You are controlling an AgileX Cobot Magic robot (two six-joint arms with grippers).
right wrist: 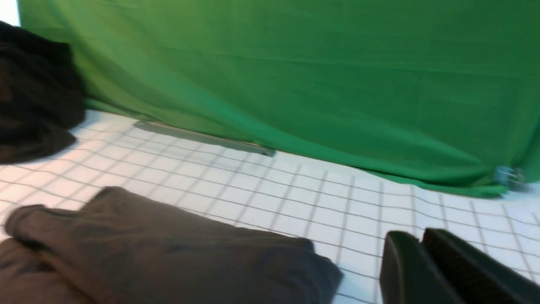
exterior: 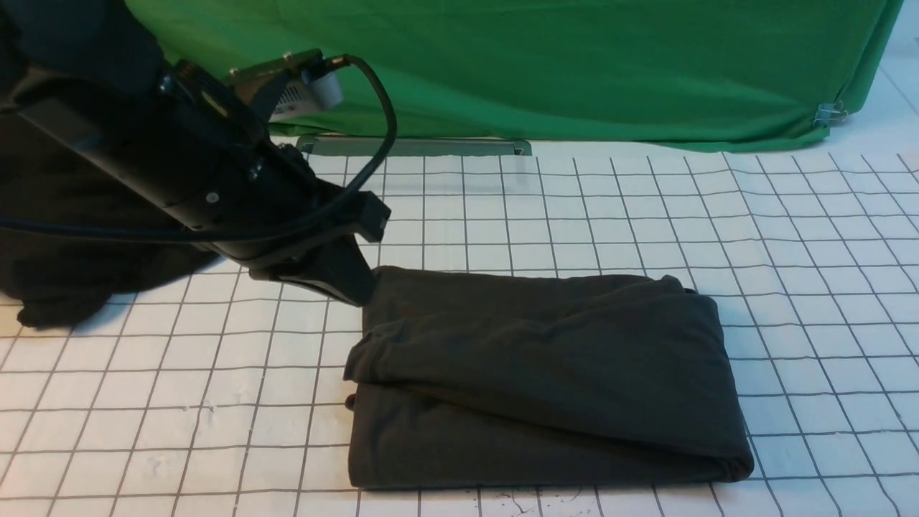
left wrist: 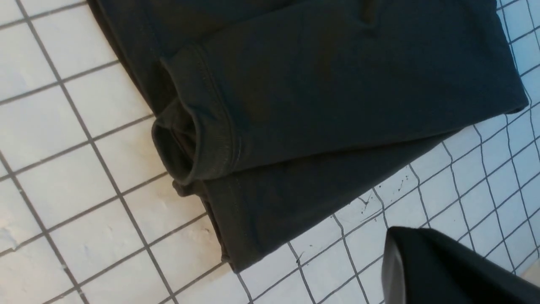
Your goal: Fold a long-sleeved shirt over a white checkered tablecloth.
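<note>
- The long-sleeved shirt (exterior: 546,373) lies as a folded rectangle in the lower centre of the front view, flat on the white checkered tablecloth (exterior: 790,237); a rolled cuff (left wrist: 190,139) pokes out at its left edge, mid-left in the left wrist view.
- The left gripper (exterior: 344,276) sits just left of the shirt's upper-left corner in the front view, jaws clenched. Whether it pinches any fabric there I cannot tell; in the left wrist view its fingertip (left wrist: 426,266) shows at lower right with only tablecloth beside it, so it looks empty.
- The right gripper (right wrist: 415,270) is absent from the front view; in the right wrist view its fingers stand at lower right, close together with a slim gap, holding nothing, apart from the shirt.
- The fold looks essentially complete, in my judgement.
- Risk: if the left jaws have caught a thread or layer at that corner, pulling away would drag the top layer and open the fold.
- Risk: the loose cuff could snag on a passing finger and unroll the sleeve.
- Risk: a low retreat could rumple the tablecloth and shift the bundle.
- A black cloth heap (exterior: 64,237) at far left and the green backdrop (exterior: 574,64) across the top are clear of the shirt.
</note>
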